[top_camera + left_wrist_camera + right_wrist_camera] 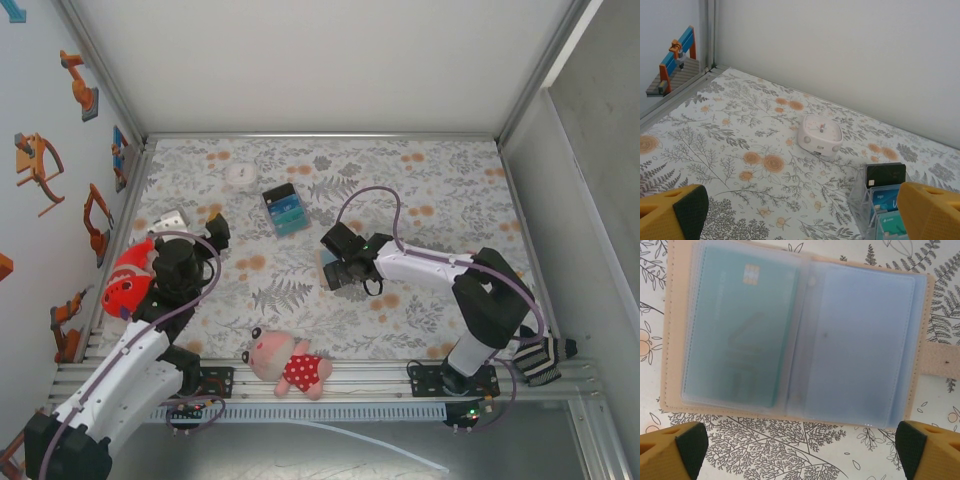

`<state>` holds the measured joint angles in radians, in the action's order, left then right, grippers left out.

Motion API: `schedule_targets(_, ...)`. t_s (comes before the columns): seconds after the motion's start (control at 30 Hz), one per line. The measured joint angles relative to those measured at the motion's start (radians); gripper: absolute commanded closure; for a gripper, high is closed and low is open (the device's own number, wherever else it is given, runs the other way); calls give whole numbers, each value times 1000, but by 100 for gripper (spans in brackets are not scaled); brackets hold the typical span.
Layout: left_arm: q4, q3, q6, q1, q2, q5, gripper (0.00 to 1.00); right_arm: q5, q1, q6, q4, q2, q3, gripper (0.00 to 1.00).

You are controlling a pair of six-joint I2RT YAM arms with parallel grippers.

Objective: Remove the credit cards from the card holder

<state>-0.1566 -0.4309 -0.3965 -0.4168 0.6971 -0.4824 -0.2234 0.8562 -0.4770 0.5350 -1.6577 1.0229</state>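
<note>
Card holder [795, 340]: open — teal card [735, 335] inside
Right claw [800, 447]: wide, empty, above it
Left claw [805, 210]: wide, empty — card rack [880, 200] nearby

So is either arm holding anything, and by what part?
Nothing is held. The right fingers stand open above the opened card holder; the left fingers are open too.

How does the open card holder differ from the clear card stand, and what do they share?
The card holder lies open and flat; the card stand stands its cards in stepped rows. The card holder is tan leather with cloudy sleeves; the card stand is clear plastic. The card holder shows one teal card; the card stand shows three. Both hold cards on the floral table.
</note>
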Motion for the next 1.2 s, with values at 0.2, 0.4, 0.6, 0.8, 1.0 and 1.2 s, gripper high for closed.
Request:
schedule_targets(0.2, 4, 0, -26, 7, -10, 1, 3, 20, 0, 10, 0, -5, 0, 17)
schedule_targets(0.4, 8, 0, -35, 14, -10, 18, 3, 31, 0, 22, 0, -10, 0, 21)
schedule_targets(0.6, 8, 0, -35, 18, -4, 39, 3, 40, 0, 30, 0, -22, 1, 25)
schedule_targets(0.8, 8, 0, -35, 19, 19, 49, 3, 49, 0, 40, 0, -37, 11, 29)
schedule_targets(1.0, 8, 0, -35, 19, 33, 58, 3, 51, -2, 63, 0, -39, 38, 43)
schedule_targets(1.2, 10, 0, -35, 19, 39, 60, 3, 78, -2, 92, -5, -80, 103, 46)
